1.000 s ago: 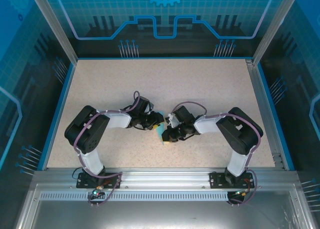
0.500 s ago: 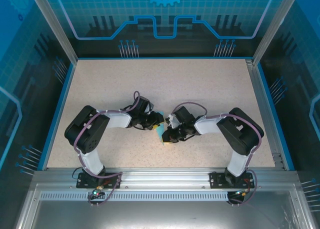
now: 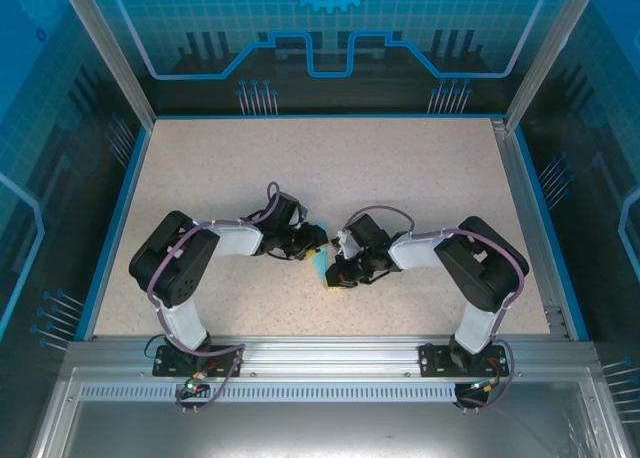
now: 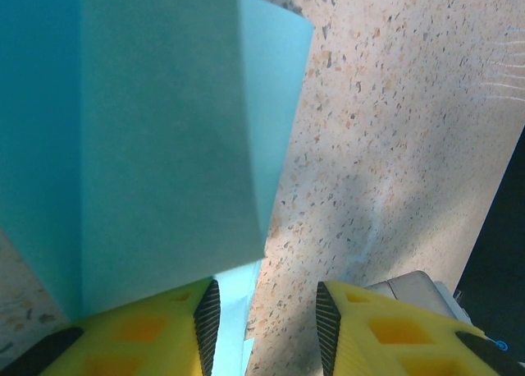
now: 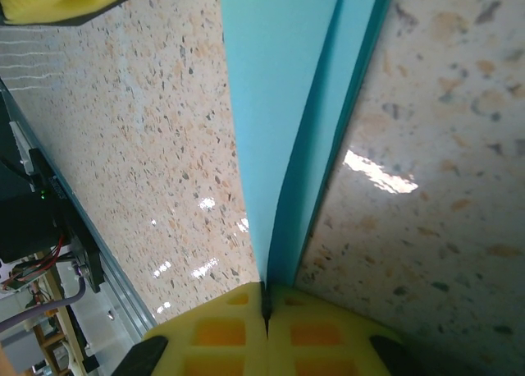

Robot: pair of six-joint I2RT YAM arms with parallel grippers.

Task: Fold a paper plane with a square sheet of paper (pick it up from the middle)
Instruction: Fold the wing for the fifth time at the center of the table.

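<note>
Right wrist view: your right gripper [image 5: 265,300] is pinched tight on the folded square sheet of paper [image 5: 279,89], its crease running straight away from the jaws. It sits mid-table [image 3: 420,168], toward the near edge; your left gripper [image 4: 267,314] stands half-open alongside.

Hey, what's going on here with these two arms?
A robot is folding a blue paper at the middle of the table. The right gripper is shut on a folded edge of the paper, pinching it flat. The left gripper is open, jaws apart, with the paper just ahead of one finger. The paper is partly folded, not yet a plane.
</note>
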